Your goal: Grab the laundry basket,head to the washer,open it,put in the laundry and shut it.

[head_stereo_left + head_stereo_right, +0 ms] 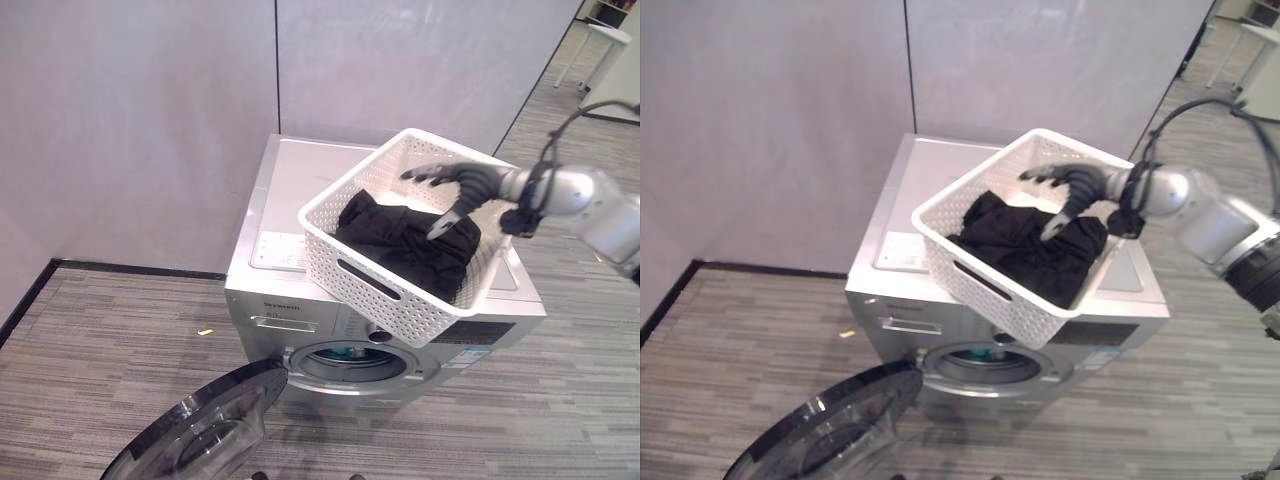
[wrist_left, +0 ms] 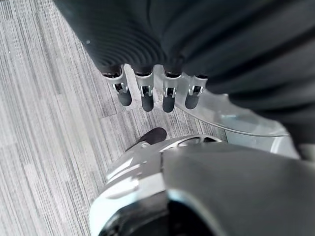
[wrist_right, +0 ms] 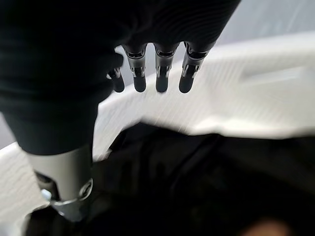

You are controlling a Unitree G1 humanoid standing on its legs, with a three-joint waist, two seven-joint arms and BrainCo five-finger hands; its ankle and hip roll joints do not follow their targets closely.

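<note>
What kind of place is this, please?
Probably an office or test hall rather than a home: a washer stands alone against plain grey partition panels on grey striped floor, with white furniture behind.

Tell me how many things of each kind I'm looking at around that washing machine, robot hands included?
Washing machine, its door open: 1
White laundry basket on top of it: 1
Pile of black laundry in the basket: 1
Robot hands, the right hand over the laundry and the left hand hanging low: 2
Total: 5

White laundry basket point(image 1: 400, 290) sits atop silver washer point(image 1: 290, 190).
</note>
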